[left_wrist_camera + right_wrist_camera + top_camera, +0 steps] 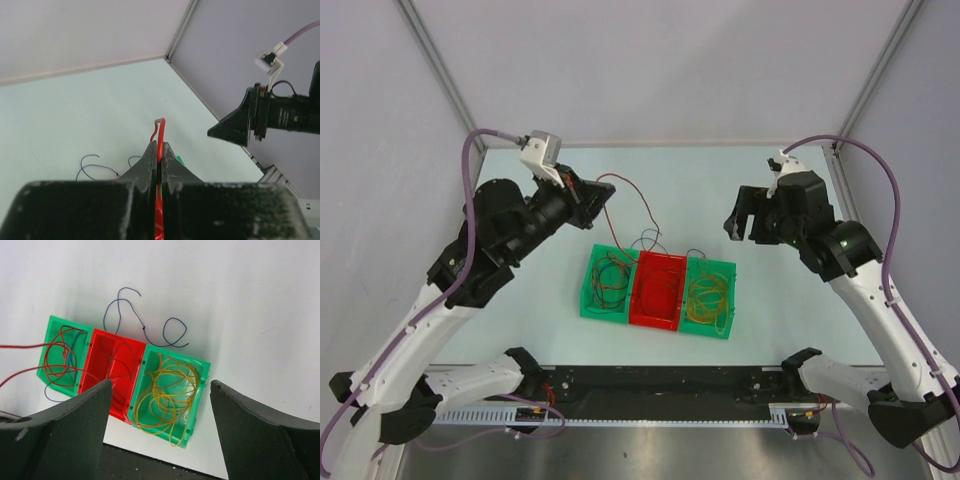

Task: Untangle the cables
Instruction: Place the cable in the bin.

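Note:
My left gripper (597, 204) is raised over the table's far left and shut on a red cable (632, 189), which arcs down toward the bins. In the left wrist view the red cable (160, 131) sticks up between the closed fingertips of the left gripper (160, 148). My right gripper (744, 223) hangs open and empty above the bins' right; its view shows the gripper (161, 385) wide apart. Red cables (60, 359) coil in the left green bin (588, 283). Yellow-orange cables (169, 390) fill the right green bin (730, 300). A blue cable (145, 330) lies on the table behind the bins.
A red bin (658, 258) stands between the two green bins, with dark red wire in it. The bins sit in a row near the table's front middle. A black rail (660, 380) runs along the near edge. Walls and frame posts close the back and sides.

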### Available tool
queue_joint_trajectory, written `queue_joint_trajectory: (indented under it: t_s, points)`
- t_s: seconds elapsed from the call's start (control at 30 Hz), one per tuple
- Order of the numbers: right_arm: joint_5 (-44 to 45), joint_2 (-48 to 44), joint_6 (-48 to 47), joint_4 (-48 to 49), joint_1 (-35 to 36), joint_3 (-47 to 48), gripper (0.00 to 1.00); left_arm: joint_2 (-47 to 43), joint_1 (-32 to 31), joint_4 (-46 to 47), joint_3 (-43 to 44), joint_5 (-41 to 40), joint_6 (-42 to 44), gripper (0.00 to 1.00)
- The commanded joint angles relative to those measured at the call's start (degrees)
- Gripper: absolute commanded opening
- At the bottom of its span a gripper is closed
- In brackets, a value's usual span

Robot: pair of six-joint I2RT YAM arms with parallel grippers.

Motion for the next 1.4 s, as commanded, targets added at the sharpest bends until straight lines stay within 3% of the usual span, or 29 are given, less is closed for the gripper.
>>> queue_joint_trajectory:
  t_s: [0.0,0.37,0.6,0.87,1.37]
  points:
    - [0.58,-0.83,-2.18,-0.67,-2.02,-0.4,0.83,-3.25,-1.03,-0.35,-2.19,1.61,-2.69,0.0]
    - [0.4,-0.83,-2.18,-0.67,-2.99,-1.01,0.84,-3.78,-3.05,2.2,-8.26,6.19,-4.72,0.0]
    - [0.31,-1.01,-2.18,-0.58,-3.07,-1.98,0.84,-2.28,-6.56,2.03,-6.24,4.34,-6.21,0.0]
    - [0.49,-1.71,-2.62,-0.58,-3.34,-2.42,0.84,1.31,-13.24,-0.69,-1.5,-3.48,-4.98,0.0]
    - [-0.39,-3.2,-2.97,0.29,-4.39,-4.44,0.85,3.78,-15.53,-0.35,0.53,-3.93,-6.3,0.01]
